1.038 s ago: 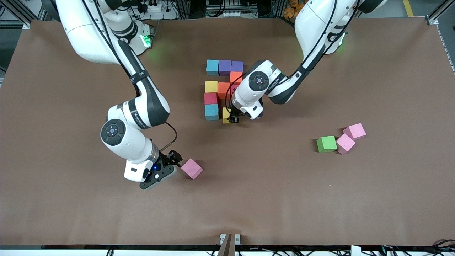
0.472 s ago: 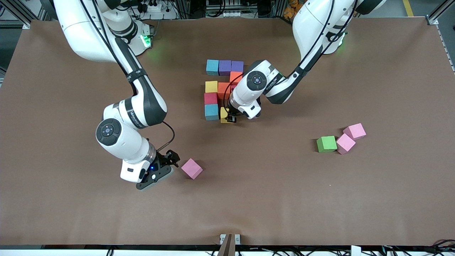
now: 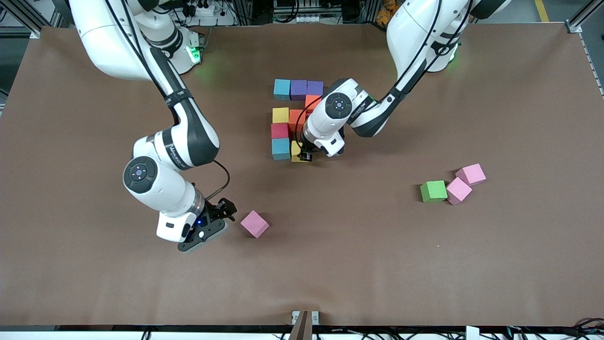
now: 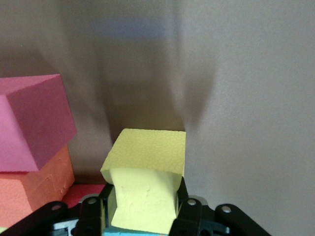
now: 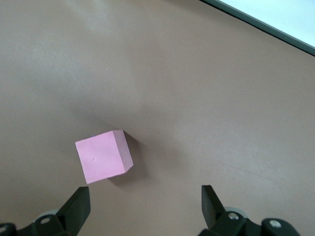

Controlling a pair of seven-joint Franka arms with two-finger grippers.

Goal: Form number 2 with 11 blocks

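A brown mat covers the table (image 3: 424, 264), with aluminium framing and cables along the robots' edge. The left tool (image 3: 306, 157) is clamped on a yellow block (image 4: 145, 184), its fingers (image 4: 91, 211) pressing two opposite faces so the foam dents inward; it holds the block low, just beside the light blue block (image 3: 281, 148) at the near end of the half-built figure (image 3: 292, 118), where blue, purple, orange, yellow and red cubes already sit touching. The right tool (image 3: 222, 212) hangs well above the table with its fingers spread wide and nothing between them, a pink cube (image 3: 255, 224) below it and untouched. A green block (image 3: 433, 191) lies well apart toward the left arm's end, touching one of two more pink cubes (image 3: 465, 182). These cubes look light, soft and grippy, so a squeeze on two flat opposite faces, centred, should hold without slipping, though hard pressure deforms them. A cube has no long axis; what matters is that the yellow block's faces sit square to its neighbours, and in the front view it looks roughly aligned with them.
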